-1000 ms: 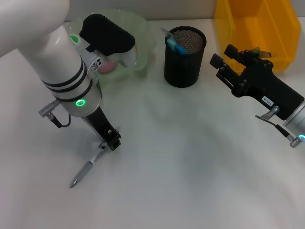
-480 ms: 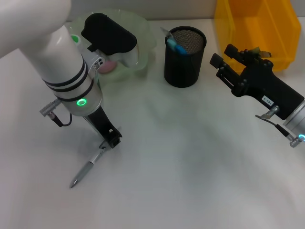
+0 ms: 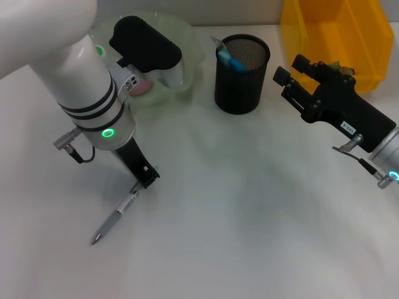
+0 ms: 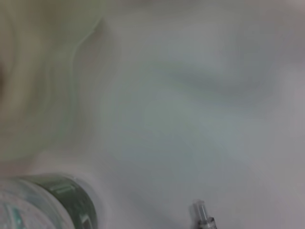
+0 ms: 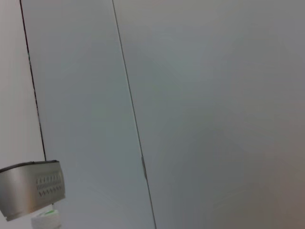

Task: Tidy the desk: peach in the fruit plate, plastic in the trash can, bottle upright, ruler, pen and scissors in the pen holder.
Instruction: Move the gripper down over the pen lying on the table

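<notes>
On the white desk (image 3: 249,237) at the left, a slim silver-grey pen (image 3: 114,218) lies slantwise, its long axis running from the near-left up to the left gripper (image 3: 144,180), whose tips stand just over the pen's upper end; whether they pinch it I cannot tell. To the right stands the black mesh pen holder (image 3: 242,73); the right gripper (image 3: 298,75) hovers beyond it, spread and empty, much farther from the pen; the left arm hides most of the pale green plate (image 3: 187,56).

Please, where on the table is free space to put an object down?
The table is bare between the pen and the right gripper. It is crowded along the far edge: fruit plate, pen holder, yellow bin.
</notes>
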Tool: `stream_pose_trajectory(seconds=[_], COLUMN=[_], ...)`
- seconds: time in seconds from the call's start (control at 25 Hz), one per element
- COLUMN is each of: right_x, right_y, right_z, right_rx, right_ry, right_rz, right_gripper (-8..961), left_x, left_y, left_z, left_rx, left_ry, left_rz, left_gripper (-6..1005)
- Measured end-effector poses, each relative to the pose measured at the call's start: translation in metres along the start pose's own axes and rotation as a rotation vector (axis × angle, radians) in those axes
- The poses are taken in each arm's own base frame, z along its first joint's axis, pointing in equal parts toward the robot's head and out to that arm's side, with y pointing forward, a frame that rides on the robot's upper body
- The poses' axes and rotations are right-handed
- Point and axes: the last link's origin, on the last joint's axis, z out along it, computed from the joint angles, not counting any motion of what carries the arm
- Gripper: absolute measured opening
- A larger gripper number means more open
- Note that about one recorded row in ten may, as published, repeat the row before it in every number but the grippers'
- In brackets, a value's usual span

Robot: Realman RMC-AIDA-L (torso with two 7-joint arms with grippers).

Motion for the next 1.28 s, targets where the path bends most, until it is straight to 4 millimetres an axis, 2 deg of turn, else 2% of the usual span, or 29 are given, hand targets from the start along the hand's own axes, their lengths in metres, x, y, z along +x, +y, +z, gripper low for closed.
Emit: stream_pose_trajectory(seconds=[0.32, 0.68, 1.0, 1.28], right_x=[-0.0004, -0.0025, -0.0019, -0.001], right_y=[-0.001, -0.0033, -0.0044, -0.0052], right_z=[0.0011, 0.0041, 0.0047, 0.0047], right_rx=[0.005, 0.016, 0.022, 0.027], right_ry=[0.001, -0.007, -0.001, 0.005], right_rz=[-0.002, 0.002, 0.002, 0.002], right_gripper=[483, 483, 483, 483], left_x=[0.003, 0.005, 0.0035, 0.005], left_y=[-0.001, -0.0012, -0.0027, -0.0025], left_z=[-0.0079, -0.0096, -0.0032, -0.0021], left_rx=[0.019, 0.034, 0.03, 0.031], left_ry=[-0.009, -0.03, -0.068, -0.073], left_rz=[0.013, 0.026, 0.017, 0.021], left_gripper=[153, 308, 431, 443])
